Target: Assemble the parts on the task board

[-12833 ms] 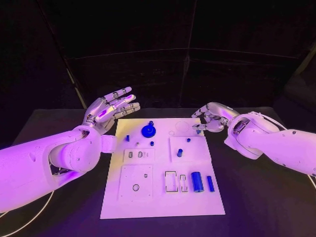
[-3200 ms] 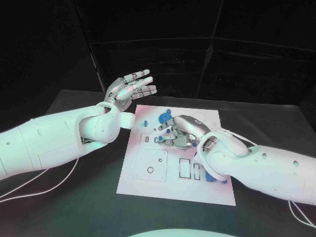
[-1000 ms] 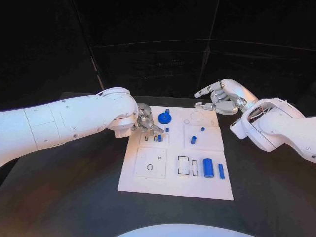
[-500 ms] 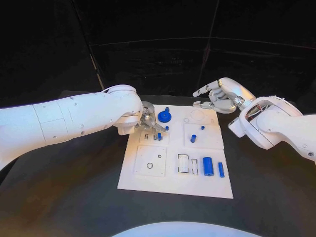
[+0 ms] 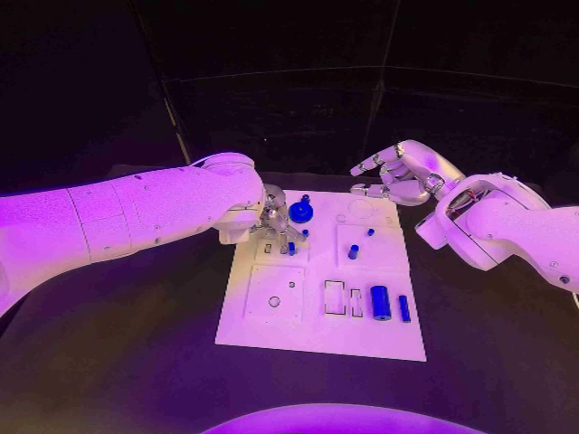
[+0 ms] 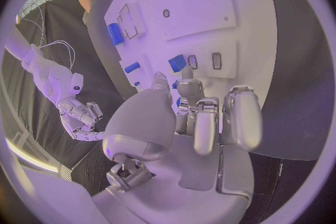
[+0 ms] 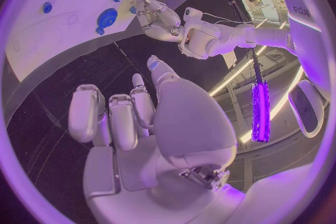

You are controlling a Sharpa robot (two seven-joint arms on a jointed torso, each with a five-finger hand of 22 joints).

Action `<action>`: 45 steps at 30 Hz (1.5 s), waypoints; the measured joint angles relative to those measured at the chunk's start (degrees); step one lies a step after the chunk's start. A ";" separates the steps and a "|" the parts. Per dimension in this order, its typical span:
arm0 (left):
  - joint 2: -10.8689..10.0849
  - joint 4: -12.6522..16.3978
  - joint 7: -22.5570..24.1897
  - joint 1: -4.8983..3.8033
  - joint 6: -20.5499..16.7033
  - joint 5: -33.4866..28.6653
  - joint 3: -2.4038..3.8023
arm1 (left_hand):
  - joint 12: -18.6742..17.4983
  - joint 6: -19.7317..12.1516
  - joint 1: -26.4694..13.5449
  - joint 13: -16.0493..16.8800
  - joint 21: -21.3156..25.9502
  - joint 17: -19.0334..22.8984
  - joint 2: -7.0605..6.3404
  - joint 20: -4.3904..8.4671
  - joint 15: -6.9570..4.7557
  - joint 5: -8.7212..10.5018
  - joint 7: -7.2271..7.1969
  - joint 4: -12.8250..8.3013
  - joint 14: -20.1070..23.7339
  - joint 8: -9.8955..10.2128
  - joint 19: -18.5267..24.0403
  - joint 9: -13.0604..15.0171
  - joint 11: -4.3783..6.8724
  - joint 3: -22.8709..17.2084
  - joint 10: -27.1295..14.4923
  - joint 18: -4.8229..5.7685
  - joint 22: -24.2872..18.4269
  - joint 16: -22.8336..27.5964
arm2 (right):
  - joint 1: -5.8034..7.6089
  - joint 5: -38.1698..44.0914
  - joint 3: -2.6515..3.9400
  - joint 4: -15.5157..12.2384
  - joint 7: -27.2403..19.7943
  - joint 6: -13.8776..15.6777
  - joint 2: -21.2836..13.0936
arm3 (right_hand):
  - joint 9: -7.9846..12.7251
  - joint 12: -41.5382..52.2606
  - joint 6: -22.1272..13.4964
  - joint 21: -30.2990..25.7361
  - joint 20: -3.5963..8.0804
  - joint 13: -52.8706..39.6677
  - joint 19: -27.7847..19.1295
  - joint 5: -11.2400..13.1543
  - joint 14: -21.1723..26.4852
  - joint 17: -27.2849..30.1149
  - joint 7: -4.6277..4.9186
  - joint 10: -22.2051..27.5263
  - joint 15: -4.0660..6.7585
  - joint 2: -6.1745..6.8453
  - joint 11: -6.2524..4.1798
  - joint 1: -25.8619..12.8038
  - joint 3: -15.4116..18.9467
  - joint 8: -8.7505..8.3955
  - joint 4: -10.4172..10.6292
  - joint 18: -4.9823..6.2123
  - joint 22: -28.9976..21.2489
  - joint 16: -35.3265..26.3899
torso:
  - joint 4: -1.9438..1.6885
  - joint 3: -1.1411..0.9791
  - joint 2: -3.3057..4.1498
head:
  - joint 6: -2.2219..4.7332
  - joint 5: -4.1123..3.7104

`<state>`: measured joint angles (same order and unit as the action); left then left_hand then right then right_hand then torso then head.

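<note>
— Across the black desk (image 5: pixel 107 344), how did the arms lie?

— Both big white arms reached toward the far end of the task board (image 5: pixel 309 339), the white plate set lengthwise in the middle of the desk. The left arm (image 5: pixel 120 217) came in low and ended over the board's far left corner. The right arm (image 5: pixel 525 240) bent back, so its hand hung off the board's far right corner, above the dark surface.

— And the hands themselves?

— The left hand (image 5: pixel 270 221) was turned down, fingertips on or just over the board near a small blue part (image 5: pixel 291 248). The left wrist view had that hand (image 6: pixel 199 117) with fingers curled downward and a blue part (image 6: pixel 178 63) just past the tips; whether it was pinched or only touched I could not tell. The right hand (image 5: pixel 401 176) held nothing, its fingers loosely bent and apart, which the right wrist view confirmed (image 7: pixel 133 117).

— What lay on the board?

— Going by size: a round blue knob (image 5: pixel 301 212) at the far end, a thick blue cylinder (image 5: pixel 380 303) near the near right, a slim blue rod (image 5: pixel 403 308) just beside it, then short blue pegs (image 5: pixel 354 252) mid-board.

— Anything one camera caught that the head camera missed?

— The right wrist view looked back at the left hand (image 7: pixel 157 19) stooped over the board, and the room behind it showed a bright strip light (image 7: pixel 260 112). From the head view the backdrop was dark panels (image 5: pixel 289 99).
</note>
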<state>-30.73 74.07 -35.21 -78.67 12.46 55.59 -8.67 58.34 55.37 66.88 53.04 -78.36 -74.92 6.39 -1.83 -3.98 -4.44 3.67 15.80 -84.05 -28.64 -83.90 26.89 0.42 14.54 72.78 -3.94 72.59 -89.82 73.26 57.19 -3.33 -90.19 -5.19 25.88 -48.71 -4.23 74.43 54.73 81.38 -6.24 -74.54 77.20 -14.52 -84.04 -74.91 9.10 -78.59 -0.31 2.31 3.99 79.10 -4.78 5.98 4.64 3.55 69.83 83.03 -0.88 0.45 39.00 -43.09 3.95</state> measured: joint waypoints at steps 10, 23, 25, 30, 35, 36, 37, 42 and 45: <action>0.46 -0.68 -0.01 0.00 1.52 0.08 -0.01 | 0.25 -0.41 0.85 0.20 -0.21 0.00 0.27 0.00 0.00 0.00 -0.01 -0.53 0.00 -0.46 0.00 0.59 0.00 -0.01 0.00 -0.01 0.26 0.00 | 0.00 0.06 0.00 0.34 0.17 -0.08 0.24 | 0.00 0.00 0.00 0.00 0.00 0.03 0.00 0.00 0.00 0.00 0.00 0.00 0.00 0.00 0.00 0.00 0.00 0.00 0.00 0.00 0.00 0.00 | -0.01 0.04 0.01 | -0.22 0.11; 1.26 -1.32 -0.04 0.08 2.93 0.11 -0.01 | 0.25 -0.83 2.80 0.34 -0.43 0.01 0.23 0.00 0.00 -0.27 0.00 -2.38 0.00 -1.13 0.00 1.61 0.00 -0.79 0.00 -0.01 0.62 0.00 | -0.01 0.20 0.00 0.45 0.39 -0.12 0.48 | -0.01 0.00 0.00 0.00 0.00 0.02 0.00 0.00 0.22 0.01 0.00 0.00 0.22 0.00 0.00 0.00 0.00 0.24 0.00 0.00 -0.09 0.00 | -0.03 0.06 0.02 | -0.53 0.05; 1.39 -1.44 -0.04 0.10 2.99 0.11 -0.01 | 0.25 -1.04 3.17 0.34 -0.43 0.01 0.60 0.00 0.01 -0.27 -0.21 -2.56 0.01 -1.13 0.00 1.76 0.00 -0.97 0.00 -0.01 0.62 0.00 | -0.01 0.22 0.00 0.45 0.42 -0.14 0.48 | 0.00 0.00 0.00 0.00 0.00 0.02 0.00 0.00 0.22 0.01 0.00 0.00 0.22 0.00 0.00 0.00 0.00 0.24 0.00 0.00 -0.09 0.00 | -0.04 0.06 0.02 | -0.53 0.05; 1.53 -1.71 -0.06 0.13 3.05 0.12 -0.01 | 0.25 -1.04 3.16 0.34 -0.43 0.01 0.60 0.00 0.01 -0.27 -0.21 -2.63 0.01 -1.34 0.00 1.80 0.00 -1.04 0.00 -0.01 0.61 0.00 | -0.01 0.25 0.00 0.48 0.47 -0.18 0.57 | 0.00 0.00 0.00 0.00 0.00 0.02 0.01 0.00 0.22 0.01 0.00 0.00 0.22 0.00 0.00 0.00 0.00 0.24 0.00 0.00 -0.09 0.00 | -0.04 0.06 0.02 | -0.57 -0.02; 1.72 -1.83 -0.12 0.15 3.14 0.13 -0.01 | 0.25 -1.03 3.17 0.34 -0.43 0.01 0.60 0.00 0.01 -0.27 -0.21 -2.63 0.01 -1.33 0.00 1.80 0.00 -1.04 0.00 -0.01 0.61 0.00 | -0.01 0.28 0.00 0.49 0.55 -0.29 0.59 | -0.01 0.01 0.00 0.00 0.00 0.01 0.01 0.00 0.22 -0.04 0.00 0.00 0.22 0.00 0.00 0.00 -0.01 0.24 0.00 0.00 -0.09 0.00 | -0.03 0.04 0.02 | -0.64 -0.13; 1.75 -1.83 -0.13 0.15 3.15 0.13 -0.01 | 0.24 -1.03 3.17 0.33 -0.43 0.01 0.60 0.00 0.01 -0.27 -0.21 -2.63 0.01 -1.34 0.00 1.81 0.00 -1.04 0.00 -0.01 0.62 0.00 | -0.01 0.28 0.00 0.49 0.56 -0.31 0.59 | -0.01 0.01 0.00 0.00 0.00 0.01 0.01 0.00 0.22 -0.04 0.00 0.00 0.22 0.00 0.00 0.00 -0.01 0.24 0.00 -0.01 -0.09 0.00 | -0.03 0.03 0.02 | -0.64 -0.16; 1.77 -1.85 -0.13 0.15 3.16 0.13 -0.01 | 0.24 -1.15 3.16 0.33 -0.43 0.01 0.60 0.00 0.01 -0.27 -0.09 -2.72 0.01 -1.34 0.00 1.88 0.00 -0.94 0.00 -0.01 0.66 0.00 | -0.01 0.29 0.00 0.49 0.59 -0.33 0.59 | -0.01 0.01 0.00 0.00 0.00 0.01 0.01 0.00 0.22 -0.04 0.00 0.00 0.22 0.00 0.00 0.00 -0.01 0.24 0.00 0.00 -0.08 0.00 | -0.03 0.03 0.02 | -0.64 -0.19; 1.84 -1.98 -0.16 0.15 3.19 0.14 -0.01 | 0.24 -1.24 3.77 0.33 -0.43 0.01 1.20 0.00 0.01 -0.49 0.00 -3.43 0.01 -1.57 0.00 2.16 -0.01 -1.53 0.00 -0.01 0.67 0.00 | -0.01 0.31 0.00 0.49 0.65 -0.40 0.59 | -0.01 0.01 0.02 0.00 0.00 -0.01 0.00 0.00 0.22 -0.03 -0.02 0.00 0.22 0.00 0.00 0.00 -0.01 0.24 0.00 0.00 -0.08 0.00 | -0.04 0.03 0.02 | -0.58 -0.16; 1.97 -2.01 -0.17 0.17 3.20 0.14 -0.01 | 0.49 -1.24 4.15 0.40 -0.43 0.01 1.58 0.00 0.01 -0.49 0.00 -3.76 0.01 -1.57 0.00 2.34 0.00 -1.85 0.00 -0.02 0.78 0.00 | -0.01 0.31 0.00 0.49 0.68 -0.46 0.65 | -0.01 0.01 0.21 0.00 0.00 -0.04 0.01 0.00 0.21 -0.03 -0.20 0.00 0.21 0.00 0.00 0.00 -0.01 0.24 0.00 0.00 -0.08 0.00 | -0.05 0.04 0.01 | -0.58 -0.08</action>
<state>-28.76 72.07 -35.38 -78.50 15.66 55.73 -8.68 58.83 54.13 71.03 53.44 -78.78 -74.91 7.98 -1.83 -3.98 -4.93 3.68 12.05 -84.05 -30.21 -83.90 29.23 0.42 12.69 72.78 -3.95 73.36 -89.82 73.25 57.50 -3.33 -89.70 -4.51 25.42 -48.06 -4.24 74.44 54.93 81.38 -6.24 -74.58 77.21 -14.52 -83.83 -74.94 8.89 -78.60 -0.09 2.31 4.00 79.10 -4.79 6.22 4.64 3.55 69.74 83.03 -0.93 0.49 39.01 -43.67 3.87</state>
